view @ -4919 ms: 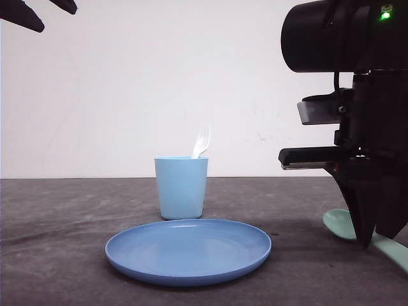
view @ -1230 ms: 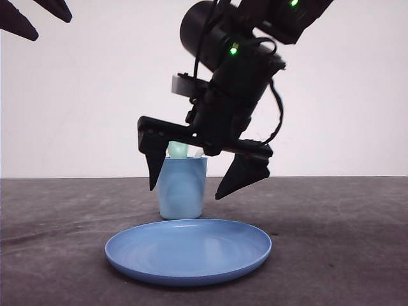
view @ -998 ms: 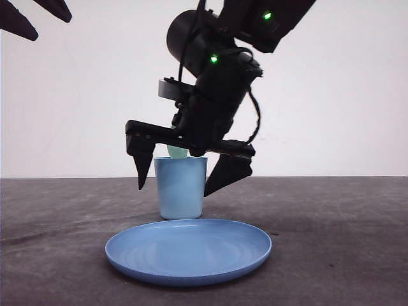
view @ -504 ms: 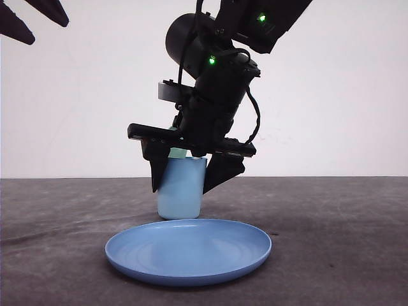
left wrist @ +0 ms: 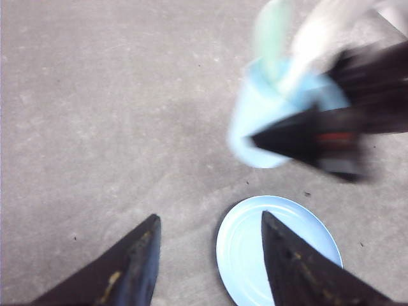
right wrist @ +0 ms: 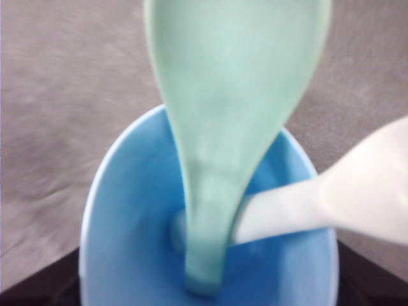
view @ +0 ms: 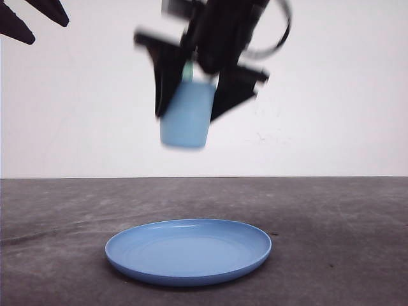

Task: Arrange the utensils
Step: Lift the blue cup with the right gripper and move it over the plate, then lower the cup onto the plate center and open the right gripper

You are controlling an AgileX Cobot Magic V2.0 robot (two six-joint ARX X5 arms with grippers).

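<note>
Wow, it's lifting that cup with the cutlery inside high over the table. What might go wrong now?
The right gripper grips the cup only by its sides, high above the plate, so it might slip and fall. The blur suggests fast motion, and the spoon and fork stand loose in the cup, so a tilt or jerk could tip them out. The left gripper hangs open nearby; the arms could come close.

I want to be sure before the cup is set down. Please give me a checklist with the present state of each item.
1. Right tool grips the light blue cup: ok, cup is lifted off the table.
2. Mint-green spoon is inside the cup: ok.
3. White fork is inside the cup: ok.
4. Blue plate is free of objects: ok.
5. Left tool is away from the cup: ok, open and raised.
6. Grip firmness: cannot tell, image is blurred.
</note>
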